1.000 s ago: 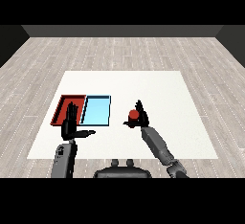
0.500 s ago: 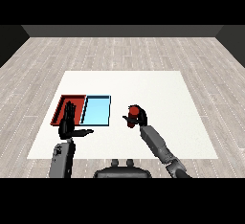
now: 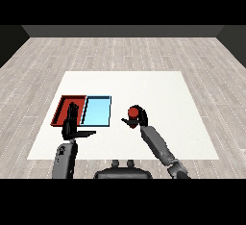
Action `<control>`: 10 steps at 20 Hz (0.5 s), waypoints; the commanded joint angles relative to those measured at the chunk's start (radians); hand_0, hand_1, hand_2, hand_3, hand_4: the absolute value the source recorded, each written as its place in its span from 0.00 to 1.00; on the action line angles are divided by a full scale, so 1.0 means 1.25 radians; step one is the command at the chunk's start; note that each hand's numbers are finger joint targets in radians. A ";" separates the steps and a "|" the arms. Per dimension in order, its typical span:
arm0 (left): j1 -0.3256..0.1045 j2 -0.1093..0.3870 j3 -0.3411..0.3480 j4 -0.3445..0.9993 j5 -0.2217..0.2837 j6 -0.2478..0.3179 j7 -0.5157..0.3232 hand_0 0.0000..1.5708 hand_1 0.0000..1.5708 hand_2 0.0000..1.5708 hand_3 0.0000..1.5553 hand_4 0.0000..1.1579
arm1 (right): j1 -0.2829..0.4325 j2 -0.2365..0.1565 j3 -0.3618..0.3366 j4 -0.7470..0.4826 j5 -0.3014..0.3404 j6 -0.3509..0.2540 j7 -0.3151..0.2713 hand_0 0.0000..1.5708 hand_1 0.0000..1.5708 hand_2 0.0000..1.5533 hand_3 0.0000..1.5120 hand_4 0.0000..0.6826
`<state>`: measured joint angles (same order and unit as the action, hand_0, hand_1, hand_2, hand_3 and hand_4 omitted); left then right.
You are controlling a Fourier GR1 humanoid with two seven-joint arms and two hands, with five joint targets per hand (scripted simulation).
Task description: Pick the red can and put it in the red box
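Note:
The red can (image 3: 133, 113) is held off the table, right of the trays, with my right hand (image 3: 140, 119) curled round it. The red tray (image 3: 63, 106) lies at the table's left and holds nothing that I can see. My left hand (image 3: 71, 123) stands upright over the red tray's near edge, fingers straight and thumb pointing right. It holds nothing.
The light blue tray (image 3: 97, 110) lies against the red tray's right side, between it and the can. The white table (image 3: 158, 89) stretches wide to the right and back. Grey plank floor surrounds it.
My right hand closed round the red can and lifted it slightly. The left hand has hardly moved.

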<state>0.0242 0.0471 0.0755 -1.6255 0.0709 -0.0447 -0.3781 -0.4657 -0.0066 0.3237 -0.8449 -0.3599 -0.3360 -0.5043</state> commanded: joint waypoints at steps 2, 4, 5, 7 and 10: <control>-0.030 -0.010 -0.033 -0.053 -0.016 0.024 0.084 0.00 0.00 0.00 0.00 0.00 | 0.043 0.000 -0.002 -0.093 0.042 -0.001 0.019 0.93 0.93 0.93 0.93 0.97; -0.046 -0.029 -0.038 0.043 -0.023 0.020 0.017 0.00 0.00 0.00 0.00 0.00 | 0.058 -0.012 -0.014 -0.127 0.056 0.011 0.030 0.92 0.92 0.93 0.93 0.96; 0.012 -0.036 -0.091 0.017 -0.045 0.061 0.002 0.00 0.00 0.00 0.00 0.00 | 0.051 -0.008 -0.008 -0.118 0.067 0.004 0.004 0.92 0.92 0.93 0.93 0.96; 0.025 -0.017 -0.063 0.029 -0.065 0.023 -0.028 0.00 0.00 0.00 0.00 0.00 | 0.040 0.005 -0.016 -0.131 0.076 -0.012 0.025 0.91 0.91 0.93 0.93 0.96; -0.028 -0.027 -0.081 0.039 -0.051 0.014 0.027 0.00 0.00 0.00 0.00 0.00 | 0.016 0.005 0.020 -0.244 0.078 -0.069 0.107 0.92 0.92 0.93 0.93 0.95</control>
<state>0.0112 0.0218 0.0007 -1.5857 0.0167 -0.0221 -0.3701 -0.4158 -0.0068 0.3322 -1.0608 -0.2782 -0.3744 -0.4324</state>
